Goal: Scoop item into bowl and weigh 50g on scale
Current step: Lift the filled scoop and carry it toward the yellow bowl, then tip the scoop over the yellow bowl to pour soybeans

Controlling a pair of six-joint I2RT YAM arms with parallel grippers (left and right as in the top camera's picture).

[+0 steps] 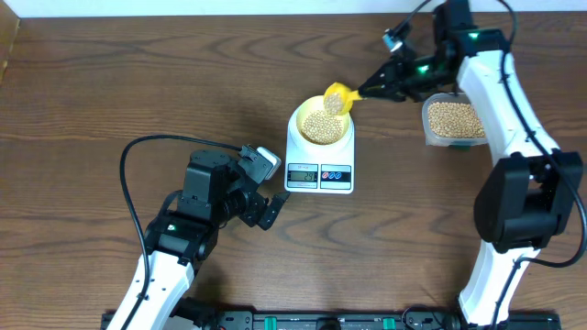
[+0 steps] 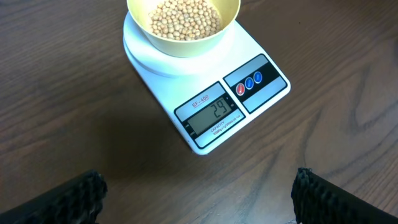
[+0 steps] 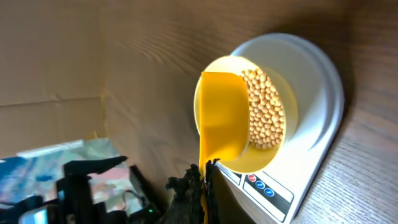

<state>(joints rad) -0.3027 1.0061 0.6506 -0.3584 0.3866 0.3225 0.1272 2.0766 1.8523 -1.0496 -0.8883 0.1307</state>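
Now right claw [image 1: 371, 90] holds spoon [image 1: 337, 96] (beans [image 1: 331, 105] inside) over bowl [image 1: 296, 126].

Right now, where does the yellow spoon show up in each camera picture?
Overhead: the spoon is top centre, over the far rim of the bowl.
Left wrist: not in it.
Right wrist: centre, tipped over the bowl.
Shared landmark: the white scale, under the bowl in all three views.

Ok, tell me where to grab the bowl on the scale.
Probably pinch the bowl at its left rim from above, one finger inside: the flared walls would slip, beans fill the middle, and the spoon covers the far-right edge.
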